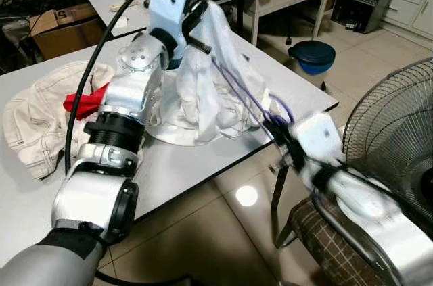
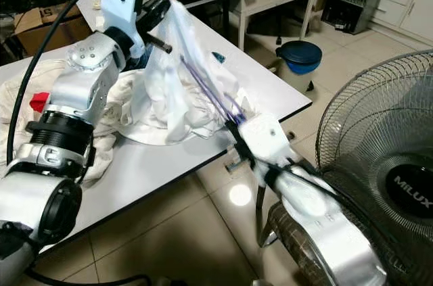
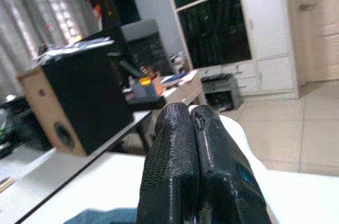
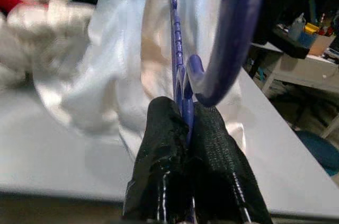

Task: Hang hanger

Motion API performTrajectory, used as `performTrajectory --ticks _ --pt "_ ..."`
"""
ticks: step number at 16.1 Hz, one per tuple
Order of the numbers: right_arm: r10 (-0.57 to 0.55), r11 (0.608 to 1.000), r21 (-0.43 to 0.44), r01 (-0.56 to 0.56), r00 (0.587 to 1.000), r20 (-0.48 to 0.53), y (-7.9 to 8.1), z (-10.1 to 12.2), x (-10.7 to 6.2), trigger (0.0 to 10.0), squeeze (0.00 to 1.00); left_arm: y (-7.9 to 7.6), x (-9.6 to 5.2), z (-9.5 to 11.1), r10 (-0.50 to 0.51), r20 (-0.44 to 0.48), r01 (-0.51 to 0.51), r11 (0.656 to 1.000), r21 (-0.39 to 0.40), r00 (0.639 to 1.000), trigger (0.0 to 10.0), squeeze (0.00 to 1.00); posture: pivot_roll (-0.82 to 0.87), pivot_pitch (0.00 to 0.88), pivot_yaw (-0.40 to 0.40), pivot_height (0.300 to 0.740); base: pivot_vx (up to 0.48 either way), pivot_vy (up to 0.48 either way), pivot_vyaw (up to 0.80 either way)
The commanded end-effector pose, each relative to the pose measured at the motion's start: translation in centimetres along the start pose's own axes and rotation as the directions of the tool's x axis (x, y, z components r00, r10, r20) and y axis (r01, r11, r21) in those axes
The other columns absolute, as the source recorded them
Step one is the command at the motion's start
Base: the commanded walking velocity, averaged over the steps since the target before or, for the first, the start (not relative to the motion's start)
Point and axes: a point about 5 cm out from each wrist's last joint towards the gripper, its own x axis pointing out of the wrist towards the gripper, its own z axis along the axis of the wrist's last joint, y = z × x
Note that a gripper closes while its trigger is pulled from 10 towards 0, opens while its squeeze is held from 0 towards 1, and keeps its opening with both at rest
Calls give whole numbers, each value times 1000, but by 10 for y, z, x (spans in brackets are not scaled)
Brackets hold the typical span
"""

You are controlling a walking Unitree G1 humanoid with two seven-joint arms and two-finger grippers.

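Cluttered workroom, white table (image 1: 203, 164) running across the foreground, tiled floor beyond its edge. Far left on the table: a cream garment (image 1: 40, 117) lying crumpled, with a red cloth (image 1: 84, 102) just beside it. Next along: left gripper (image 1: 196, 12) raised above the table, fingers pressed together on a fold of the white shirt (image 1: 203, 90), lifting it into a peak while its hem rests on the tabletop. Further right: purple hanger (image 1: 243, 97) slanting down in front of the shirt to the right gripper (image 2: 237, 126), clamped tight on the hanger close under its hook (image 4: 233, 38), at the table's edge. Far right: a standing fan (image 2: 379, 157), close by the right arm. Probably about to thread hanger into shirt. Best kept: left grip high and steady so the opening stays spread; hanger pushed along its own line, not twisted; hook kept clear of the cloth to avoid snagging; right elbow kept off the fan grille.
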Motion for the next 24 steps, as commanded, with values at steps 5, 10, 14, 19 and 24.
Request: performTrajectory --ticks 5,10,14,19,24 --pt "-47 981 187 46 999 4 -3 1 21 10000 0 -25 3 -3 -84 -10 83 996 -32 996 0 0 -156 0 117 740 0 0 0" --pt "-269 817 542 196 961 58 -4 7 13 10000 0 -10 3 -2 47 -28 -47 999 5 999 0 0 -153 0 121 740 0 0 0" --pt "-438 594 757 270 899 23 -20 -1 1 10000 0 0 1 -1 90 -34 -89 996 26 995 0 0 -158 0 131 740 0 0 0" --pt "-319 449 842 298 934 -160 -5 -26 -3 10000 0 15 -2 2 103 -18 -101 989 108 995 0 0 -165 0 129 740 0 0 0" --pt "-240 396 870 294 948 -211 -4 -33 1 10000 0 -1 2 25 -58 118 44 992 119 991 0 0 -170 0 128 740 0 0 0"
